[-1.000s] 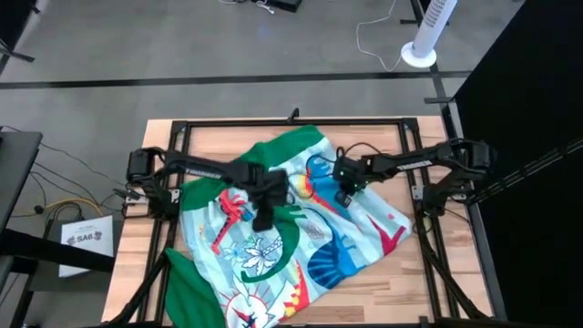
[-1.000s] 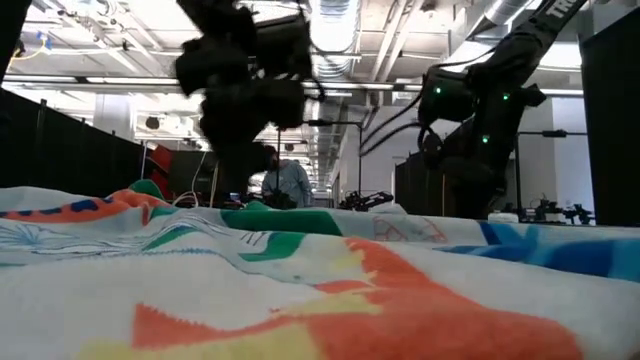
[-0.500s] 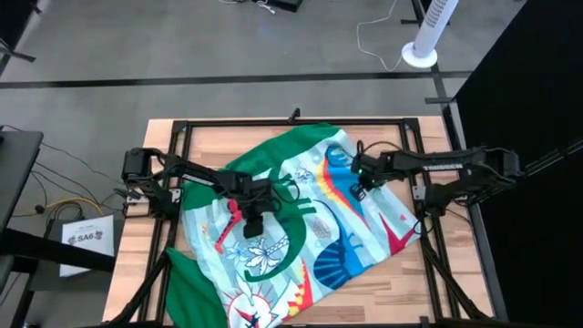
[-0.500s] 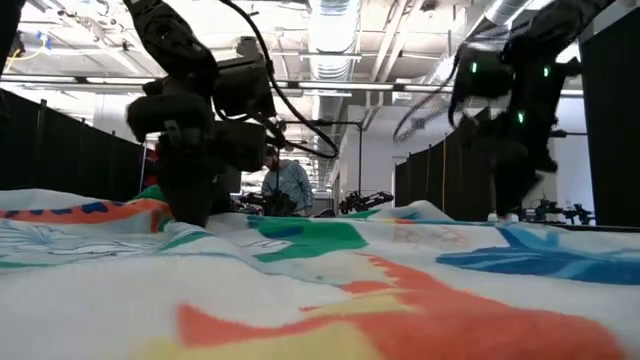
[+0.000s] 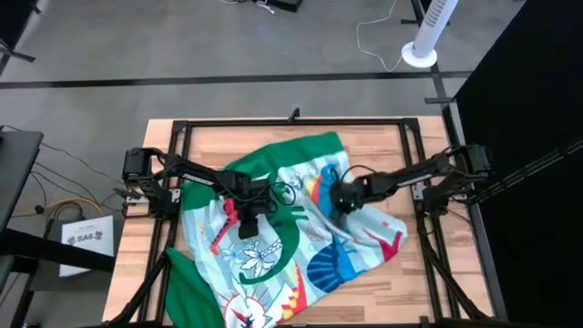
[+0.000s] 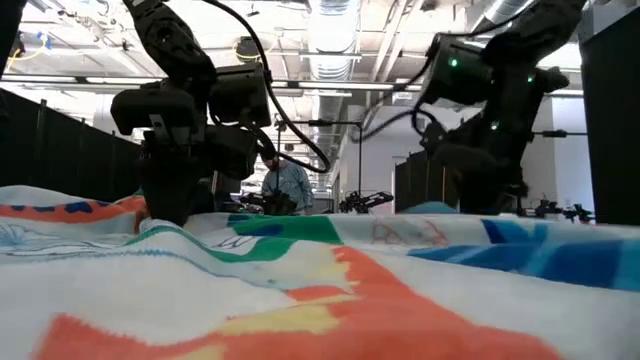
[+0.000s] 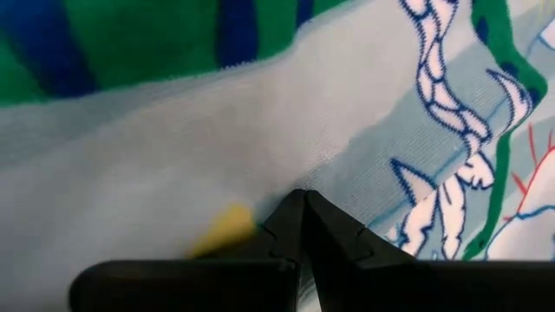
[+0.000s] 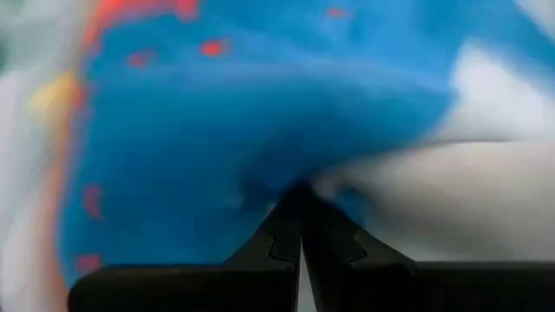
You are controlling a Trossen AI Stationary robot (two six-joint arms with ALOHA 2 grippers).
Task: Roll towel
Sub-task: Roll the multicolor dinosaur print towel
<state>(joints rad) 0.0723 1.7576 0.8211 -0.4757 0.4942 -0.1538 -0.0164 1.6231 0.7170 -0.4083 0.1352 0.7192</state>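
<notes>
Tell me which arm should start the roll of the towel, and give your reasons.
Probably the left. Its gripper is down on the towel, fingers shut with no cloth seen between them, near the long stretch running to the front edge. The right gripper, also shut, sits mid-towel, farther from any edge.

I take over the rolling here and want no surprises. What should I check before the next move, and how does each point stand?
1. Left gripper shut, tips pressed on the towel: ok.
2. Right gripper shut, tips on the towel: ok.
3. Cloth truly pinched between the fingers: cannot tell.
4. Towel flat for rolling: not ok, it lies rumpled and skewed.
5. Towel wholly on the table: not ok, the near corner hangs over the edge.
</notes>
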